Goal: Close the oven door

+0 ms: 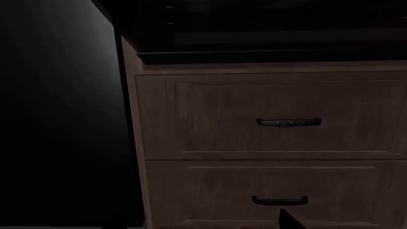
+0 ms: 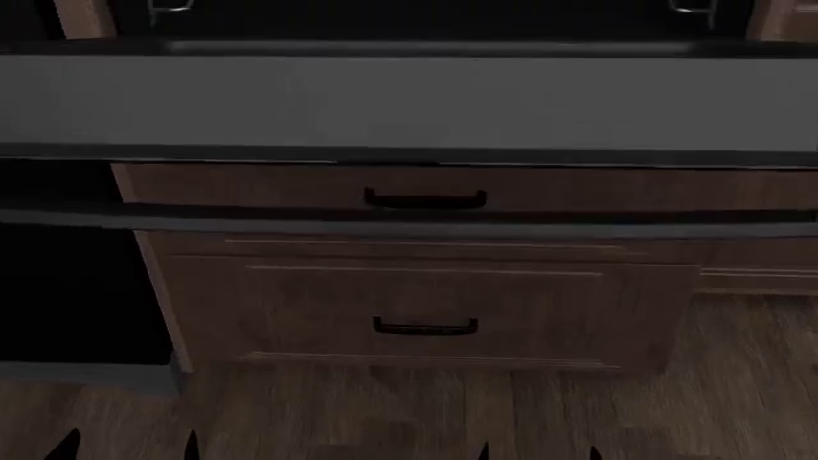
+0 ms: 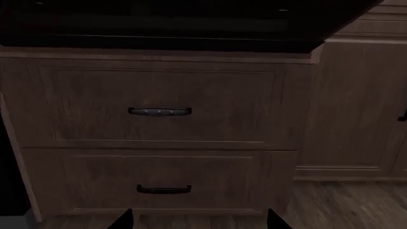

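The oven door point(image 2: 71, 297) is the wide grey panel above the brown drawers, with a grey strip point(image 2: 77, 376) along its near edge. A separate black panel fills one side of the left wrist view. The oven door stands open, folded down. My left gripper point(image 2: 128, 448) sits low in front of it, open and empty, and both fingertips show in its wrist view. My right gripper point(image 3: 200, 222) is open and empty too, facing the drawers and apart from them.
The open oven door runs across above an upper drawer point(image 2: 256, 187) and a lower drawer point(image 2: 537, 307), each with a small black handle. A brown cabinet door point(image 3: 356, 109) stands right of the drawers. Wooden floor point(image 2: 729, 383) lies below.
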Robot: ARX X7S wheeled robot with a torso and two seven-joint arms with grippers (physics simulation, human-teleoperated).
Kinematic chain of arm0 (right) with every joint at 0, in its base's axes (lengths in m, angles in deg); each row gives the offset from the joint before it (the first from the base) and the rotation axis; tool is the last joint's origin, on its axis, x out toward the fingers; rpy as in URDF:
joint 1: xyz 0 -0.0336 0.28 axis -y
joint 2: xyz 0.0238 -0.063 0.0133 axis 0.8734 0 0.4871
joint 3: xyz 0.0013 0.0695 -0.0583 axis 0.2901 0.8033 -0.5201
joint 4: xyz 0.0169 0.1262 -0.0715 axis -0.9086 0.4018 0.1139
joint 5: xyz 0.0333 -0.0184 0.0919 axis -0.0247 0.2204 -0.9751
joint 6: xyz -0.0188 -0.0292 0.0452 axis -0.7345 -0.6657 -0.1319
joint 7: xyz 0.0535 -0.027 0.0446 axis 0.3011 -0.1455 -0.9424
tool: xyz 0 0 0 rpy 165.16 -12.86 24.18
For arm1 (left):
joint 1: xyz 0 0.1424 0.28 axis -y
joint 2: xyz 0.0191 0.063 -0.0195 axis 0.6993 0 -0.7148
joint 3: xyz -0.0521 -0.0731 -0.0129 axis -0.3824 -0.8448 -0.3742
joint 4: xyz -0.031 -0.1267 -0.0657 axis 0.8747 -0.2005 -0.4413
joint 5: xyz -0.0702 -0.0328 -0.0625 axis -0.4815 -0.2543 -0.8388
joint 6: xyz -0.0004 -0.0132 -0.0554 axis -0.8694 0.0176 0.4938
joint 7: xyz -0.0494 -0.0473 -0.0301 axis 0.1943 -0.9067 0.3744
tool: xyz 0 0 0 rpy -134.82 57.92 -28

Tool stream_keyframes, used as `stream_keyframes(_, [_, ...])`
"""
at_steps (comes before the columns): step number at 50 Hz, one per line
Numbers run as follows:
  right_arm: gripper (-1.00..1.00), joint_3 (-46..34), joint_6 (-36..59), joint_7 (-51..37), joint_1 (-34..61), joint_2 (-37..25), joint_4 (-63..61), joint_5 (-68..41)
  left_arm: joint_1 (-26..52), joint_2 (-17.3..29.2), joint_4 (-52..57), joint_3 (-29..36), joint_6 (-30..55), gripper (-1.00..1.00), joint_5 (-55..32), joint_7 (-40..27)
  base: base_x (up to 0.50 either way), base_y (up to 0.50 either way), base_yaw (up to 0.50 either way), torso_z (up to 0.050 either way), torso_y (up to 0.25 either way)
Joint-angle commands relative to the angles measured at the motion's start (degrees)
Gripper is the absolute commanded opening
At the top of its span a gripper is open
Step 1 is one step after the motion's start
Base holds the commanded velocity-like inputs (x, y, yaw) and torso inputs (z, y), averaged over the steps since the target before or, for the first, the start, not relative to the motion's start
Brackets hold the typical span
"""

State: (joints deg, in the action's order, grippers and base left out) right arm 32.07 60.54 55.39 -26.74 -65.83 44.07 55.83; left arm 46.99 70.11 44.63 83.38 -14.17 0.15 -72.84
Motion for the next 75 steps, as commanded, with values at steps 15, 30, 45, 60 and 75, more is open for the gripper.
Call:
stream_keyframes(15, [1.0, -0.5, 0.3, -0.5, 0.2, -0.4, 0.1, -0.8, 0.1, 0.5, 0.3, 0.6, 0.3, 1.0, -0.5, -0.7, 0.38, -0.13, 0.0, 0.0, 0.0])
stream_keyframes(30, [1.0, -0.9, -0.2, -0.8, 0.4, -0.6, 0.5, -0.7, 0.1, 0.7, 0.1, 0.9, -0.1, 1.0, -0.7, -0.9, 0.37, -0.07, 0.0, 0.0, 0.0])
stream_keyframes(45, [1.0, -1.2, -0.3, -1.0, 0.4, -0.9, 0.4, -0.9, 0.2, 1.0, 0.0, 1.2, -0.3, 1.0, -1.0, -1.2, 0.35, 0.0, 0.0, 0.0, 0.0])
stream_keyframes(60, [1.0, -1.5, -1.0, -1.0, 0.3, -1.2, 0.5, -1.2, 0.3, 1.2, -0.3, 1.6, -0.8, 1.0, -1.3, -1.4, 0.29, 0.0, 0.0, 0.0, 0.001])
stream_keyframes(75, [1.0, -2.1, -1.9, -4.2, -1.5, -2.1, -4.4, 2.4, -0.3, 2.6, 3.8, 1.2, -0.1, 1.0, -3.0, -1.3, 0.0, 0.0, 0.0, 0.0, 0.0])
